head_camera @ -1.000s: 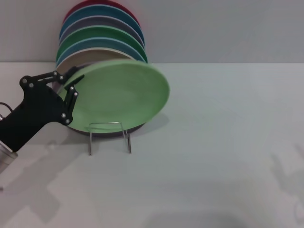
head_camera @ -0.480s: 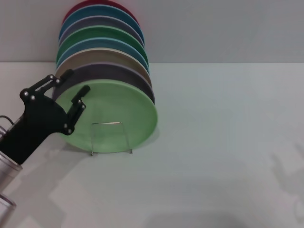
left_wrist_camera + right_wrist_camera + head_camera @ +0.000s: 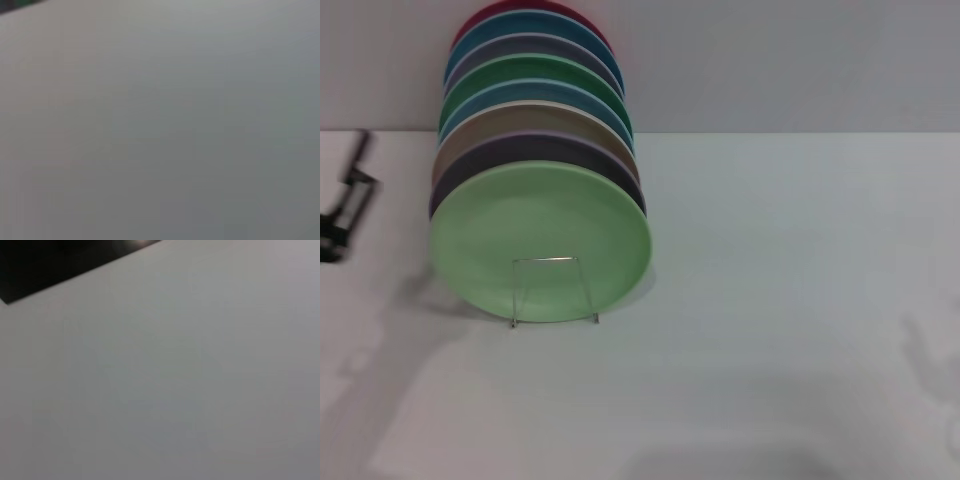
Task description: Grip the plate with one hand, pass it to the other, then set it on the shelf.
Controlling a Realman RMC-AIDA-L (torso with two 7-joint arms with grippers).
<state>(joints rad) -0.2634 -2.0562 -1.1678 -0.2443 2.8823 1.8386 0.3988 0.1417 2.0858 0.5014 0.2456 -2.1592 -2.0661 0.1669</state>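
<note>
The light mint-green plate stands upright on edge in the head view, front-most in a row of plates. The looped front of the thin wire shelf crosses its lower face. My left gripper is at the far left edge of the head view, well clear of the plate, open and holding nothing. Only part of it shows. My right gripper is out of view. Both wrist views show mostly bare pale surface.
Several coloured plates stand upright in a row behind the mint one, reaching back to the wall. The white table stretches to the right. A dark edge crosses one corner of the right wrist view.
My left gripper let go of the plate and pulled away to the left edge. The plate went from tilted in my grip to standing upright in the shelf.
</note>
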